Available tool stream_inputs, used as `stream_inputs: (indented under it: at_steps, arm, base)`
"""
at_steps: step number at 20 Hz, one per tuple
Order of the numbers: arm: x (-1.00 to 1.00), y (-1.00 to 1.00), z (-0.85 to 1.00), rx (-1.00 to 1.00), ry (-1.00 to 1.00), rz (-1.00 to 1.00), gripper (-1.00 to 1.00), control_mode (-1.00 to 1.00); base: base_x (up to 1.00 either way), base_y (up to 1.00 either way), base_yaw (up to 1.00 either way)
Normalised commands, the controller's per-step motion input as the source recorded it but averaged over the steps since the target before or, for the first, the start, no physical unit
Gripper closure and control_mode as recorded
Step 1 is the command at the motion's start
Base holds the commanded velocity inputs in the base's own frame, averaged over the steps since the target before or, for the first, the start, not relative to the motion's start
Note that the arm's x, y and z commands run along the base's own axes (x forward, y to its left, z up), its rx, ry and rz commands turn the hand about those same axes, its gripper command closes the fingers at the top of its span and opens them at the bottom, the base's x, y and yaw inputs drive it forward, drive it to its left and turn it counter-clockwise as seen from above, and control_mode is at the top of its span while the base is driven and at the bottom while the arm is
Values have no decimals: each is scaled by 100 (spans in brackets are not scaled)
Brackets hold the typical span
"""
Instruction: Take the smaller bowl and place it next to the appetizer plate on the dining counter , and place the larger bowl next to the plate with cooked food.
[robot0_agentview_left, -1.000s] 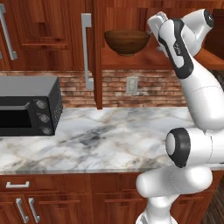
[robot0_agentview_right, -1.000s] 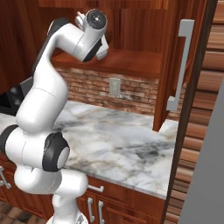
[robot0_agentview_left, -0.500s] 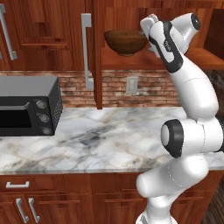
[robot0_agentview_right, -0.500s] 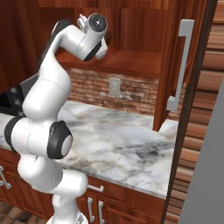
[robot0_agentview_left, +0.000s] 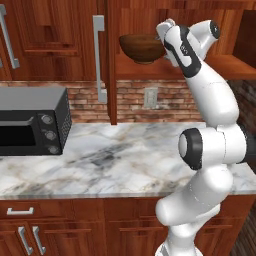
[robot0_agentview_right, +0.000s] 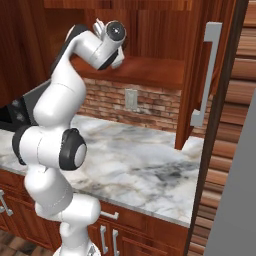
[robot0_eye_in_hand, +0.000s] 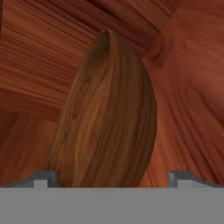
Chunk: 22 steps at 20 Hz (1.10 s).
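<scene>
The larger bowl (robot0_agentview_left: 142, 47), wide and dark brown wood, sits on a shelf inside an open upper cabinet. My gripper (robot0_agentview_left: 163, 31) is raised to shelf height just right of the bowl's rim, jaws open. In the hand view the larger bowl (robot0_eye_in_hand: 109, 118) looms close, its rim turned on edge, and the gripper (robot0_eye_in_hand: 112, 178) has a fingertip on each side of the bowl's lower part without closing on it. From the right, the gripper (robot0_agentview_right: 101, 25) is seen reaching into the cabinet. The smaller bowl, both plates and the dining counter are out of view.
A black toaster oven (robot0_agentview_left: 30, 122) stands on the marble wall counter (robot0_agentview_left: 125, 160) at left. The open cabinet door (robot0_agentview_left: 102, 60) hangs left of the bowl, and another door with a grey handle (robot0_agentview_right: 207, 75) is at right. The wooden shelf (robot0_agentview_right: 150, 70) runs under the hand.
The arm has swung left along the shelf, bringing the open gripper up to the wooden bowl. The bowl has not moved.
</scene>
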Motion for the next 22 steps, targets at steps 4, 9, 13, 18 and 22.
stream_inputs:
  at_steps: [4,9,13,18,22]
  arm:
    - [47,3,-3,2,2,0,-100,-100]
    - [44,28,-21,1,1,0,100,-100]
    - [29,29,-26,0,0,0,100,-100]
    - [1,26,-25,0,0,0,100,-100]
    - [-74,-1,-4,-1,-11,-5,100,-100]
  base:
    - [0,0,0]
    - [0,0,0]
    - [0,0,0]
    - [0,0,0]
    - [0,0,0]
